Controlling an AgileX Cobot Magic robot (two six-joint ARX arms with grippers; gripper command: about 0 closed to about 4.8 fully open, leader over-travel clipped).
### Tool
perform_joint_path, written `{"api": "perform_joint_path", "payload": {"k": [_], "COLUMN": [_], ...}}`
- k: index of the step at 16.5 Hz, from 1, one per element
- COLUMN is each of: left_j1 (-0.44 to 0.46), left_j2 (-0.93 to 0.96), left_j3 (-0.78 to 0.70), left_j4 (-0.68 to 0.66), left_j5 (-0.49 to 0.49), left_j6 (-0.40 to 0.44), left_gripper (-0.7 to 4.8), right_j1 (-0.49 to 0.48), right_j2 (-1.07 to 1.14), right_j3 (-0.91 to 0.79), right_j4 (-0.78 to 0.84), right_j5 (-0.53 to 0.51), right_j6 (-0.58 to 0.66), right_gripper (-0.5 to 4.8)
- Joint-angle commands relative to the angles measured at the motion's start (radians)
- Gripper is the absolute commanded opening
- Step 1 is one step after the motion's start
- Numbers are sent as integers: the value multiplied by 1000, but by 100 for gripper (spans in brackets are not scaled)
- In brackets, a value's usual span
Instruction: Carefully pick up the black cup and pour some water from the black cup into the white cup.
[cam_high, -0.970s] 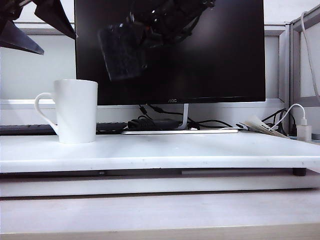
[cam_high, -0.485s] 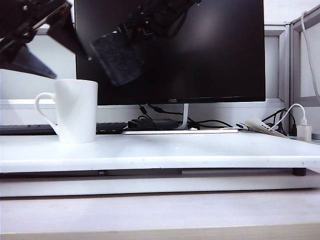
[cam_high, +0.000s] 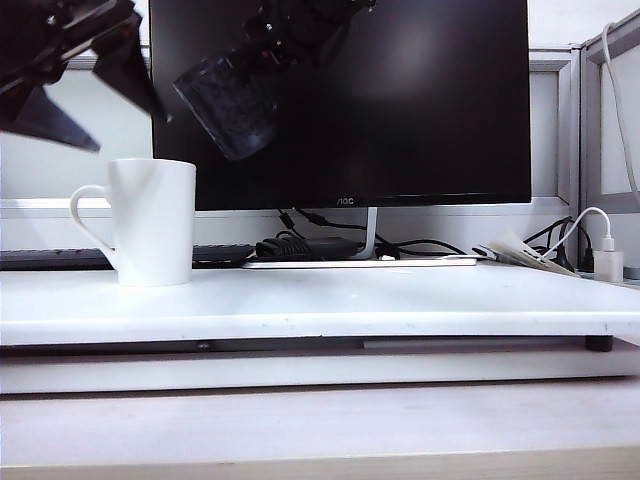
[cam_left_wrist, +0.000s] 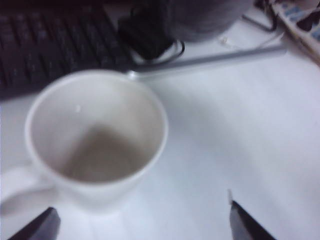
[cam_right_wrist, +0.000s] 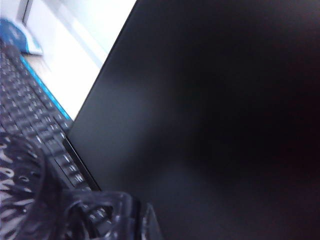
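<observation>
The short speckled black cup (cam_high: 225, 105) hangs clamped in the right gripper (cam_high: 275, 45), tipped further than a second ago, up and right of the tall white ceramic cup (cam_high: 155, 222). No water visible. The left gripper (cam_high: 70, 75) hovers spread wide above it.

White cup (cam_high: 152, 222) plain white; black cup (cam_high: 228, 103) black, apparently grey-speckled; monitor (cam_high: 420, 100) black.

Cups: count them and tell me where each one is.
2. The white cup stands on the white table, left side, below the open left gripper. The black cup hangs tilted before the monitor, held by the right gripper.
</observation>
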Motion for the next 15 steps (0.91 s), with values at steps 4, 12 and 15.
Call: {"api": "perform_joint_path", "payload": {"k": [4,12,15], "left_j1": [-2,-2,-2], "left_j2": [-5,-5,-5], "left_j3": [16,16,16], "left_j4": [11,-51,-60], "left_j5": [13,13,13], "left_j6": [-2,5,5], "left_gripper": [479,479,479], "right_j1": [7,30,50], "right_j2": [-9,-9,-3], "right_j3": [10,10,10], "right_j4": [40,127,135], "right_j5": [15,-3,-6], "right_j6": [-116,-239,-315], "right_gripper": [-2,-2,-2]}}
